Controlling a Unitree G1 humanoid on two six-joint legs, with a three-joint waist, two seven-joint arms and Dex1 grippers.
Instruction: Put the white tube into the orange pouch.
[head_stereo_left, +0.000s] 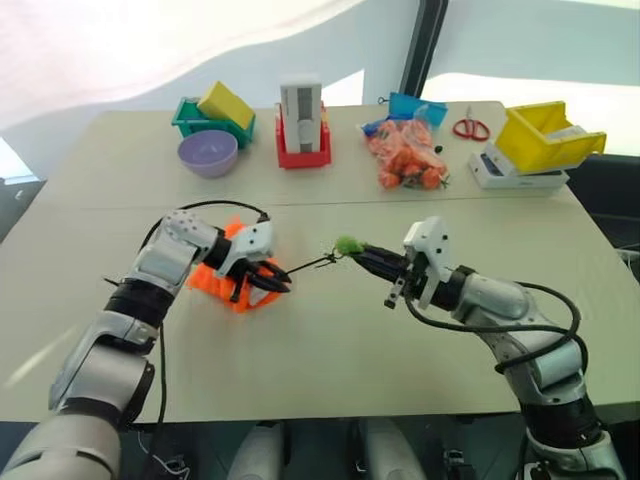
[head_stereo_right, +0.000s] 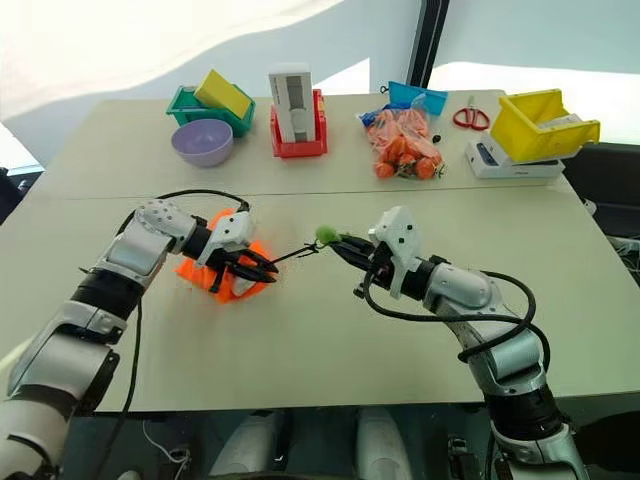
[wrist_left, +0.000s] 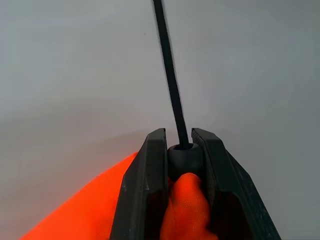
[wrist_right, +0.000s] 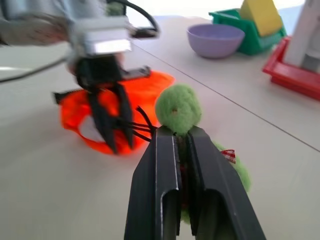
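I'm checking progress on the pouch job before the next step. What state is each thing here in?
orange pouch: lying on the table, neck pinched by the left gripper.
black cord: stretched between both grippers.
green fuzzy ball: clamped in the right gripper.
left gripper: shut on the pouch's cord stopper.
right gripper: shut on the ball.
purple bowl: upright.
red scissors: lying flat.

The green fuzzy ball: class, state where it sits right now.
The green fuzzy ball is near the table's middle, clamped in the right pincer, with its black cord running to the orange pouch on the robot's left.
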